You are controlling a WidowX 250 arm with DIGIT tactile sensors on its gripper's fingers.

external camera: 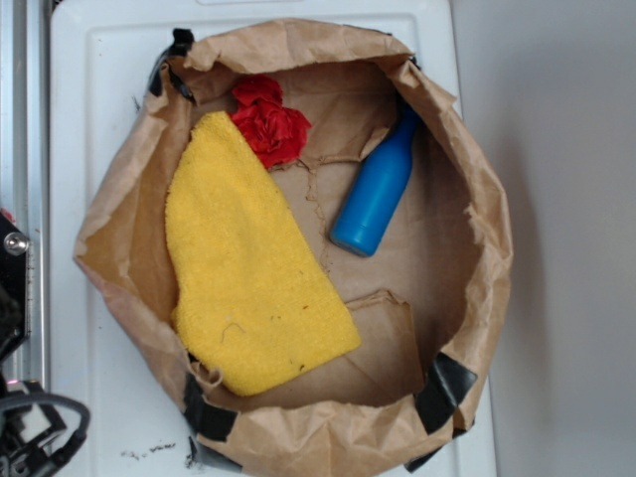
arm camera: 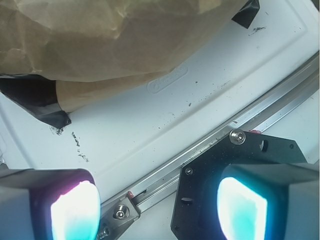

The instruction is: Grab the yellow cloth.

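The yellow cloth (external camera: pixel 248 268) is a large bright terry cloth lying flat inside a rolled-down brown paper bag (external camera: pixel 477 268), along its left half. It does not show in the wrist view. My gripper (arm camera: pixel 157 200) is open, its two glowing pads (arm camera: pixel 75 210) wide apart with nothing between them. It hangs outside the bag, above the metal rail (arm camera: pixel 240 120) and the white tray (arm camera: pixel 150 120). In the exterior view only black arm parts (external camera: pixel 12 298) show at the left edge, left of the bag and apart from the cloth.
A small red ruffled wad (external camera: pixel 268 124) touches the cloth's top end. A blue bottle (external camera: pixel 376 194) lies on its side in the bag's right half. Black tape (external camera: pixel 442 388) patches the bag's rim. The bag's outer wall (arm camera: pixel 110 40) fills the top of the wrist view.
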